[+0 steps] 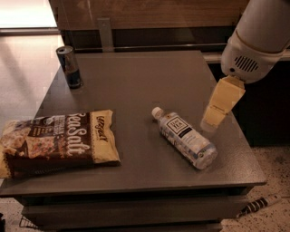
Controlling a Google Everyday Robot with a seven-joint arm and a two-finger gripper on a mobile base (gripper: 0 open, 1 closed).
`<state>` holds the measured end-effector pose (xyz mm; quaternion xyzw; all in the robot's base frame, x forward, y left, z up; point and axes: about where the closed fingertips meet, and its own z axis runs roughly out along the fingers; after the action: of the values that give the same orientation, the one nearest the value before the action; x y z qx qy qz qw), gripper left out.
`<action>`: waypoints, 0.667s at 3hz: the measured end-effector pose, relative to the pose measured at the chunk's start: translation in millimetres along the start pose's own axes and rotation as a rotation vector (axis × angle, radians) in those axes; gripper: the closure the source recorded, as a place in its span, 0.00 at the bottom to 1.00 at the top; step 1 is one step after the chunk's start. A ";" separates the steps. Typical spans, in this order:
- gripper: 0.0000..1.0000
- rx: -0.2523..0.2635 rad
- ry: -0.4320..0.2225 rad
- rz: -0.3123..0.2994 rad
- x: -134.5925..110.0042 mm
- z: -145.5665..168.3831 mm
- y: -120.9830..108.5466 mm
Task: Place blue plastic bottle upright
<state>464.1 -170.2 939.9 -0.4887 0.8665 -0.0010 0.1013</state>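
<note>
Bottle (185, 137) lies on its side on the desk (145, 77), right of centre & toward the front. White cap pts back-left, base pts front-right. Label faces up, whitish w/ dark print. Clear ribbed body shows at the base end. Nothing touches it; not upright yet.

Hand (212, 118) hangs over the desk near its right edge, just beside the bottle on the bottle's right, about level w/ the label. It is apart from the bottle, no contact. It shows as a pale yellow piece slanting down-left from the arm's white housing (256, 41), which fills the top-right corner & has a vent grille on its face. Spread or pressed together: can't tell from this angle.

Can (70, 67) stands upright at the desk's back-left corner, dark blue, well apart from the bottle. Chip bag (59, 141) lies flat at front-left, printed side up, brown & cream w/ big "Sea Salt" lettering. Its left end sticks out past the desk edge. Bag & bottle are apart.

Behind the desk: wood panel (149, 11) w/ a metal bracket (105, 32) in front of it. Floor is speckled at bottom right. A black-&-white striped thing (260, 205) lies there by the desk's front-right corner; can't tell what it is.
</note>
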 end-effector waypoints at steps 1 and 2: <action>0.00 -0.032 -0.025 0.168 -20.2 25.5 18.5; 0.00 -0.048 -0.062 0.290 -32.4 45.2 24.7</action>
<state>467.4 -125.4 898.8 -0.3604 0.9243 0.0497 0.1153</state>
